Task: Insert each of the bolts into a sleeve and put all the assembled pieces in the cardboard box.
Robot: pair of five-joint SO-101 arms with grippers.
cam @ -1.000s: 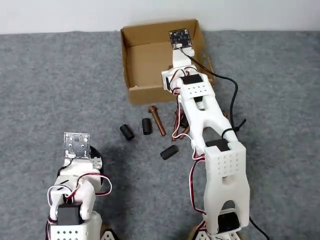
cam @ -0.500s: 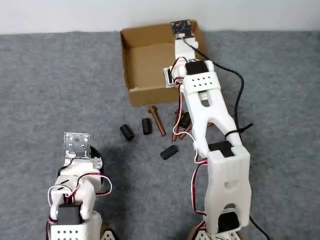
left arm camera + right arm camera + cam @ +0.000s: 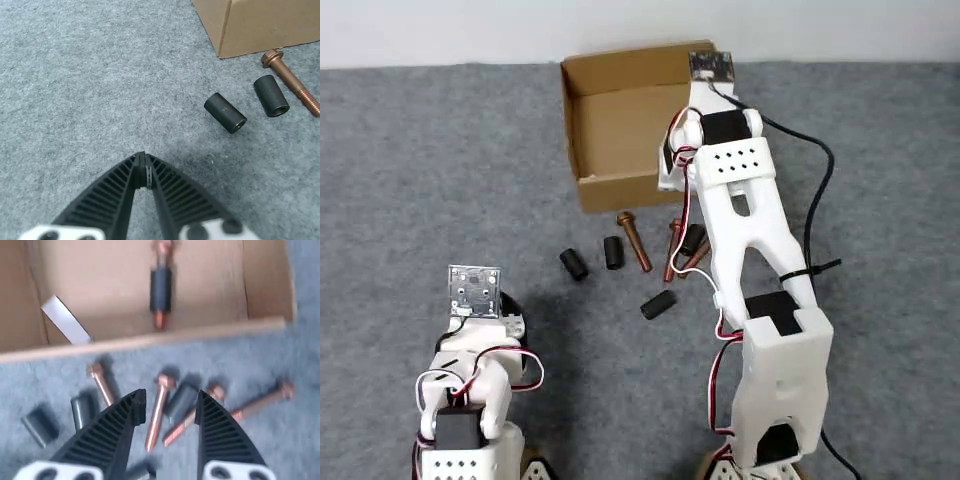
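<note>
The cardboard box [image 3: 620,120] stands at the back of the table. One bolt pushed through a black sleeve [image 3: 161,284] lies on its floor. My right gripper [image 3: 167,407] is open and empty, held above the box's front wall [image 3: 150,341]. In front of the box lie loose copper bolts [image 3: 635,240] [image 3: 157,410] [image 3: 260,400] and black sleeves [image 3: 573,264] [image 3: 613,252] [image 3: 658,305] [image 3: 181,400]. My left gripper [image 3: 143,167] is shut and empty, low over the carpet, short of two sleeves [image 3: 225,112] [image 3: 271,95] and a bolt [image 3: 292,87].
Grey carpet [image 3: 440,180] covers the table. A white strip [image 3: 65,322] lies inside the box near one wall. The right arm's white links [image 3: 740,220] and black cable [image 3: 810,190] hang over the bolts on the right.
The right arm has swung a little to the right, its gripper drawing back to the box's front wall. The left arm and the loose parts have not moved.
</note>
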